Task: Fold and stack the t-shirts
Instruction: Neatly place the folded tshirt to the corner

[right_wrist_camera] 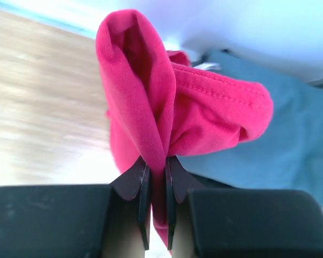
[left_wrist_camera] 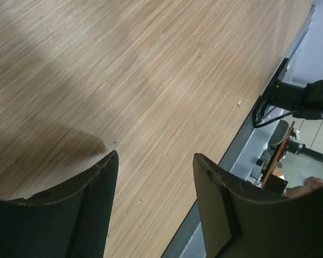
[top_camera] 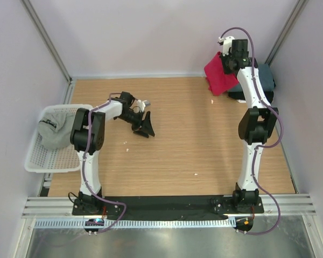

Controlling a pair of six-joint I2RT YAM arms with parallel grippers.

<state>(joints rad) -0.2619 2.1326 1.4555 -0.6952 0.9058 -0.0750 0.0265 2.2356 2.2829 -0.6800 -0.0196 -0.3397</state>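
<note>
Top external view shows the right arm stretched to the far right corner of the tabletop (top_camera: 194, 134), where the right fingers (top_camera: 226, 60) pinch the red t-shirt (top_camera: 218, 75). The garment hangs bunched below them, its lower edge down near the wood; whether it touches the surface cannot be told. Just beside it to the right lies the slate-blue t-shirt (top_camera: 266, 75) folded flat against the corner, with a strip of black cloth (top_camera: 237, 94) showing at its near edge, partly hidden by the arm.

From the right wrist, the right fingers (right_wrist_camera: 142, 185) are closed on a fold of the red t-shirt (right_wrist_camera: 151, 107), the fabric squeezed between the two tips and rising above them in a loose loop. The slate-blue t-shirt (right_wrist_camera: 290, 145) fills the background on the right.

On the left side, the left fingers (top_camera: 145, 124) hover over bare wood near the middle left of the tabletop, pointing toward the centre. From the left wrist, the left fingers (left_wrist_camera: 97, 204) stand apart with nothing between them, only wood grain below.

A white mesh basket (top_camera: 43, 161) sits at the left edge of the tabletop, next to the left arm. Inside it lies the grey t-shirt (top_camera: 56, 131), crumpled toward the far end, with a dark mark on its upper left.
</note>
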